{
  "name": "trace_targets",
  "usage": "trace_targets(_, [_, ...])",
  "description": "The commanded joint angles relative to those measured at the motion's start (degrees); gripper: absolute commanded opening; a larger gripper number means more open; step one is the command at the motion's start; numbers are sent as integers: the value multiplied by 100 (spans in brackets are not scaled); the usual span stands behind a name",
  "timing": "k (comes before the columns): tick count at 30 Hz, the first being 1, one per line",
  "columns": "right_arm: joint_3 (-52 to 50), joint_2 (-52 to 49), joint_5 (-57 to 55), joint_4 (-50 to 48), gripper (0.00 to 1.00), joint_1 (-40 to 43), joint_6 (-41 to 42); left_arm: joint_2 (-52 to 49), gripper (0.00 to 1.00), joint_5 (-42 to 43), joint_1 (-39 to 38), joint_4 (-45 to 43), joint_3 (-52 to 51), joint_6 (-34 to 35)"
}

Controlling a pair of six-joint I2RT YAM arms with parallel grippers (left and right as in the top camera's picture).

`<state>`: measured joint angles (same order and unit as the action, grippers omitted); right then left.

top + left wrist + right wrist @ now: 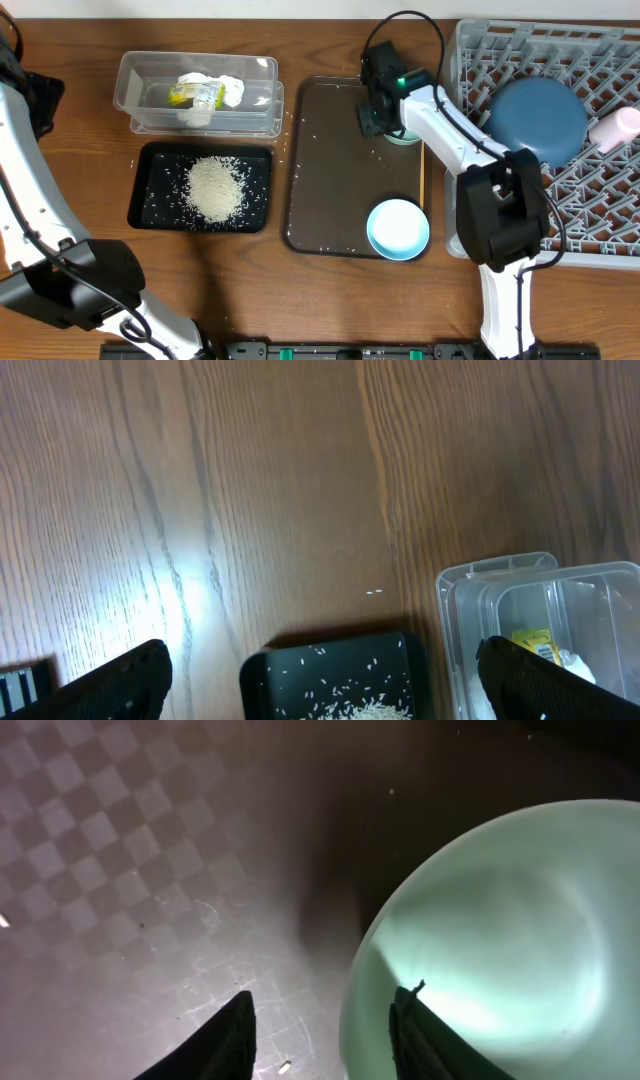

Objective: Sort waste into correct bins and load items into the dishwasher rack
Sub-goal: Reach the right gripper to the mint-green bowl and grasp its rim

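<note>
Mint-green bowl (500, 950) sits in a corner of the brown tray (330, 170), on the side toward the grey rack (590, 215). The right gripper (325, 995) straddles its rim half open, one finger inside, the other outside and clear of the wall. The left gripper (322, 650) gapes wide, empty.

Bright glare on table (190, 600); right wrist view dim, blurred.

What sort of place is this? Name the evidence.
Likely a robot dish-clearing test bench: a grey dishwasher rack, a brown serving tray and a white robot arm over a wooden table.
</note>
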<state>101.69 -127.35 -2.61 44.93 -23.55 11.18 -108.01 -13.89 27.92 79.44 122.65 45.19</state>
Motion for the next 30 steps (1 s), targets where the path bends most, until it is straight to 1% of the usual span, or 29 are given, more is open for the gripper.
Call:
trace_targets(1, [0, -162, -111, -17, 42, -15, 122, -35, 100, -72, 2, 17, 15, 13])
trace_targets(3, [0, -234, -109, -17, 41, -15, 122, -35, 100, -72, 2, 17, 15, 13])
trace_targets(7, [2, -271, -105, -17, 28, -15, 175, -35, 100, -72, 2, 17, 15, 13])
trace_targets(13, [17, 0, -105, -7, 22, -15, 212, -35, 100, -72, 2, 17, 15, 13])
trace_targets(16, [26, 208, -103, 13, 14, -15, 212, -35, 100, -72, 2, 17, 15, 13])
trace_targets(18, [26, 339, -103, 35, 1, -15, 212, -35, 100, -72, 2, 17, 15, 13])
trace_targets(25, [26, 804, -101, 181, 1, -2, 323, -35, 100, -72, 2, 17, 15, 13])
trace_targets(30, [26, 1344, -96, 420, 1, 138, 474, -35, 100, -72, 2, 17, 15, 13])
